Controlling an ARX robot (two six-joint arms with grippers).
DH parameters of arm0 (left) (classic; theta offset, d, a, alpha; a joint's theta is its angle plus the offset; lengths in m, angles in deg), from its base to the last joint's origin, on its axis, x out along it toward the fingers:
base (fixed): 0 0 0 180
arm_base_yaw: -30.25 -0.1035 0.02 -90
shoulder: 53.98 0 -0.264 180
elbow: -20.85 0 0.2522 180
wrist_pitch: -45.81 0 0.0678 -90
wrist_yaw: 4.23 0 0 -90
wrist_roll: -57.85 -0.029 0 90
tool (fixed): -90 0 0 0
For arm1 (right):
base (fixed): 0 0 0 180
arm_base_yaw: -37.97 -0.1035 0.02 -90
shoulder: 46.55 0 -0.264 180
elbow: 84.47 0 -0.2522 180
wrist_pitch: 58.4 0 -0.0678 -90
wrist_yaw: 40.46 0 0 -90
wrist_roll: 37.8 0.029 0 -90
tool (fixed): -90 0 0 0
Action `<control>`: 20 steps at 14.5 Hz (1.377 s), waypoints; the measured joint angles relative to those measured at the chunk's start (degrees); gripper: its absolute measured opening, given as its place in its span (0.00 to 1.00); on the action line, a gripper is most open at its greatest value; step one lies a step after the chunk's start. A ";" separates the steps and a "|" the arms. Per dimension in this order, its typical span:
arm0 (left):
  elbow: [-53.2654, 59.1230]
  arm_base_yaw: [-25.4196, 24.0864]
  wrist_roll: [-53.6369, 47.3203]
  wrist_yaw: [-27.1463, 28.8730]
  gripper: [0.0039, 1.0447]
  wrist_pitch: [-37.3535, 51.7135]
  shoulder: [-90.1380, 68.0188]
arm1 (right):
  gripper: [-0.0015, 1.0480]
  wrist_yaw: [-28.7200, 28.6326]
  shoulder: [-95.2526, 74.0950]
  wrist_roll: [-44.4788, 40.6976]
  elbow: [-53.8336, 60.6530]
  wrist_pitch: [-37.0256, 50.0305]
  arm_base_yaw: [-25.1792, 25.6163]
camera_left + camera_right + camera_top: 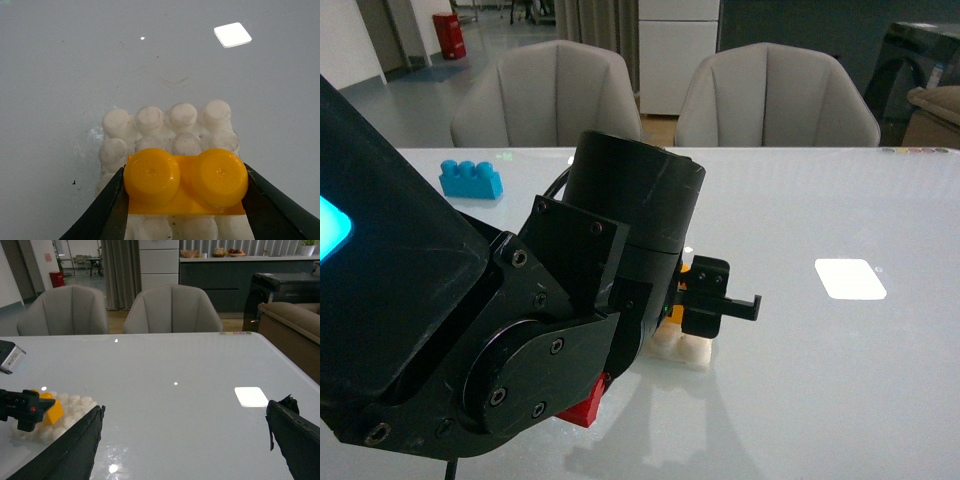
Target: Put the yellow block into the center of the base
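Left gripper [186, 202] is clamped on the yellow block [185, 177], a finger at each end, studs up, right over the inner studs of the base [165, 122]. Seated or just above it, can't tell. Right gripper [185, 412] hangs wide and empty above the table [200, 370], well apart from the base.

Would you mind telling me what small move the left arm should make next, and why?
Probably a short push straight down. The left gripper is shut on the yellow block, which lies over the middle studs of the base, with bare rows of white studs showing on either side of it. Whether the block is fully seated cannot be told, so pressing before opening seems safest.
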 joint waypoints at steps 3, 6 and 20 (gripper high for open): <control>0.00 0.63 0.17 0.55 0.55 0.55 -1.01 | 0.94 0.02 0.00 0.00 0.00 0.00 0.00; 0.02 0.66 1.33 0.50 0.55 1.27 -1.84 | 0.94 0.02 0.00 0.02 0.00 -0.02 0.00; -0.44 -1.84 2.73 0.17 0.55 3.76 -4.59 | 0.94 0.02 0.00 0.00 0.00 0.00 0.00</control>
